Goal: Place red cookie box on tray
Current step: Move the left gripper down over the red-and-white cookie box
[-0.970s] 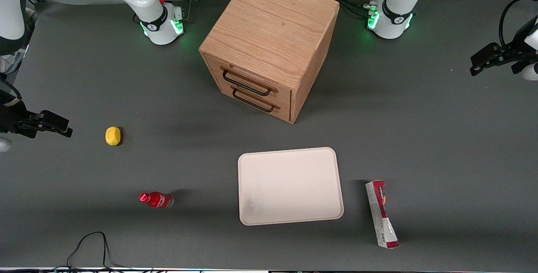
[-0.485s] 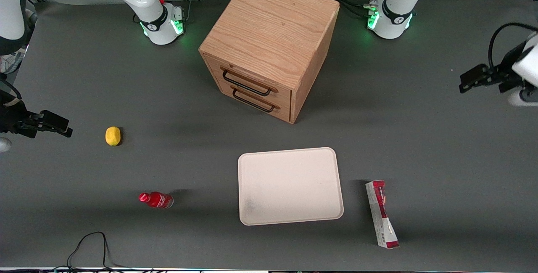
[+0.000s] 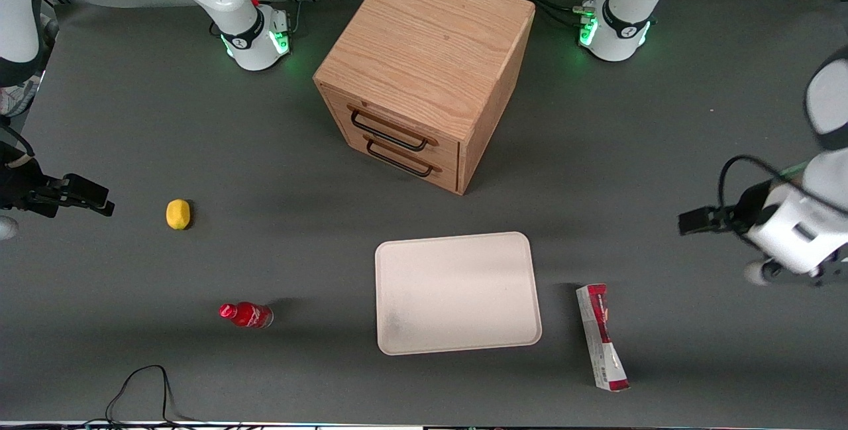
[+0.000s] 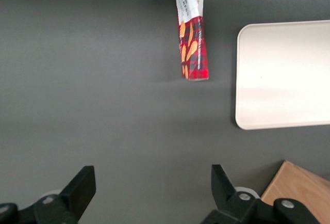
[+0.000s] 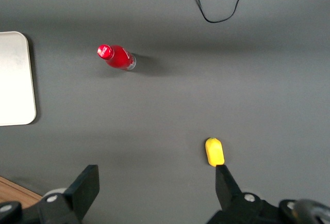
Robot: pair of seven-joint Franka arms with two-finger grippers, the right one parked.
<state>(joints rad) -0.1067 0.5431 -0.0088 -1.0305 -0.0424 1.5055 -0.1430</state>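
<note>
The red cookie box (image 3: 601, 337) lies flat on the grey table, beside the tray (image 3: 457, 292) toward the working arm's end; it also shows in the left wrist view (image 4: 192, 33). The pale cream tray is bare and shows in the left wrist view (image 4: 283, 74) and the right wrist view (image 5: 15, 79). My left gripper (image 3: 692, 222) hangs above the table toward the working arm's end, farther from the front camera than the box and apart from it. In the left wrist view the gripper (image 4: 153, 185) is wide open with nothing between its fingers.
A wooden drawer cabinet (image 3: 424, 72) with two black handles stands farther from the camera than the tray. A small red bottle (image 3: 246, 315) and a yellow lemon-like object (image 3: 178, 214) lie toward the parked arm's end. A black cable (image 3: 142, 390) loops at the near edge.
My left gripper has moved nearer to the front camera and inward over the table, closer to the cookie box. The box, tray and other things have not moved.
</note>
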